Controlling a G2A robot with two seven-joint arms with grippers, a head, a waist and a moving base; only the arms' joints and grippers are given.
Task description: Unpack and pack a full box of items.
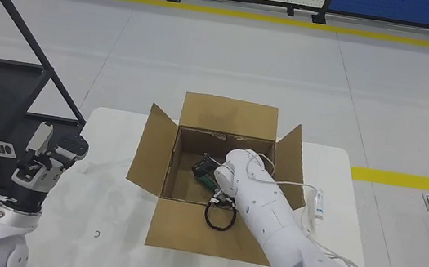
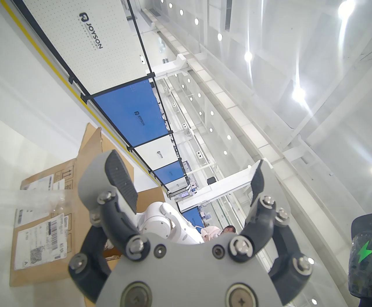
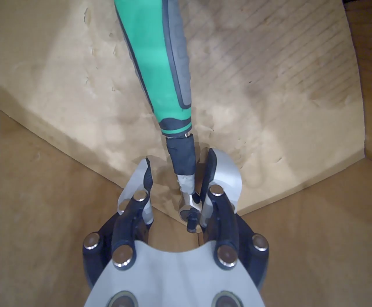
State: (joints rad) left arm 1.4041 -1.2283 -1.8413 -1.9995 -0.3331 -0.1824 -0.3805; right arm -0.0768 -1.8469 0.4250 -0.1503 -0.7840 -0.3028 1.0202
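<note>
right tool [image 3: 179, 158] is down inside the box [image 1: 229, 115], close to a bottom corner. Jaws are partly open, straddling the metal head end of the green-handled ratchet [image 3: 158, 58]. One finger [image 3: 209, 171] touches the shaft and the other stands off with a visible gap, so it's around the ratchet, not clamped on it. The ratchet is inside the box, handle stretching away from the tool, head sitting between the fingers. The box stands open mid-counter [image 1: 106, 201], flaps folded out. black cable loop [image 1: 219, 217] is at the box's near edge, just beside the right arm; can't tell if it's inside or on the flap. left tool [image 2: 187, 161] is well apart from the box, by the counter's left edge, pointing up, jaws wide open, holding nothing.
</note>
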